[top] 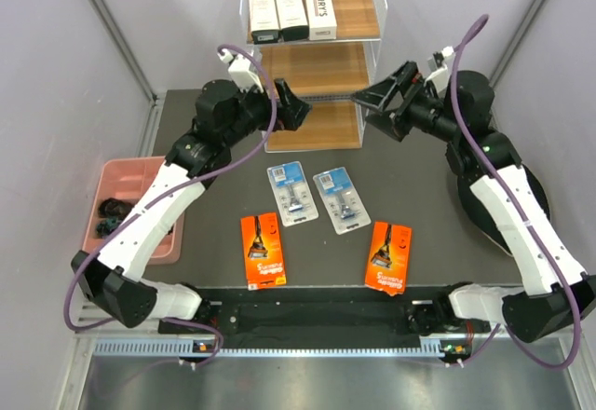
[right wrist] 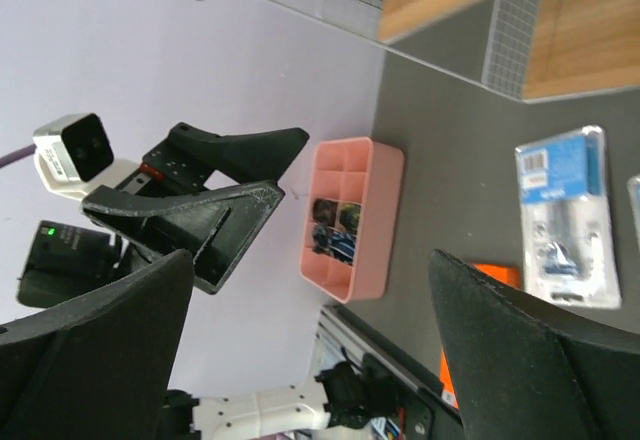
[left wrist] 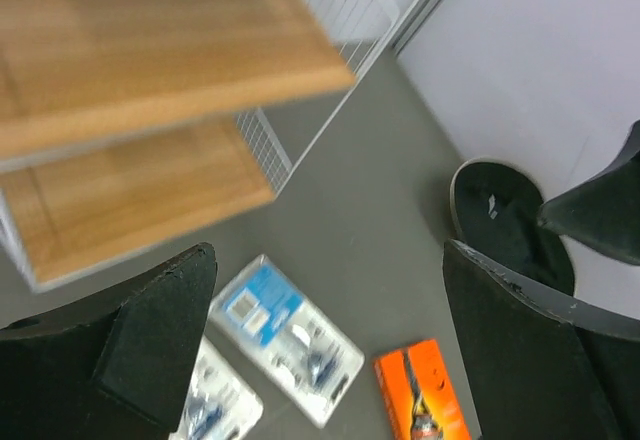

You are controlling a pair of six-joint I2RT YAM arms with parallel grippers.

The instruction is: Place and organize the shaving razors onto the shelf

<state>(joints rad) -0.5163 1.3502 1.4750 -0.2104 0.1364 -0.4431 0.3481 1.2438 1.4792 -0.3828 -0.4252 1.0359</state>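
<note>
The top view looks down from high at the near side over the whole bench (top: 428,196), with the shelf (top: 326,70) at its far edge. The left wrist camera sits close behind the left gripper (left wrist: 328,260) and faces down and rightwards, past the shelf's lower tiers, to the blue packs (left wrist: 285,335). The right wrist camera, close behind the right gripper (right wrist: 310,260), is rolled sideways and faces left towards the left gripper, the tray (right wrist: 385,175) and one of the blue packs. All three views share the blue packs and part of the shelf.
</note>
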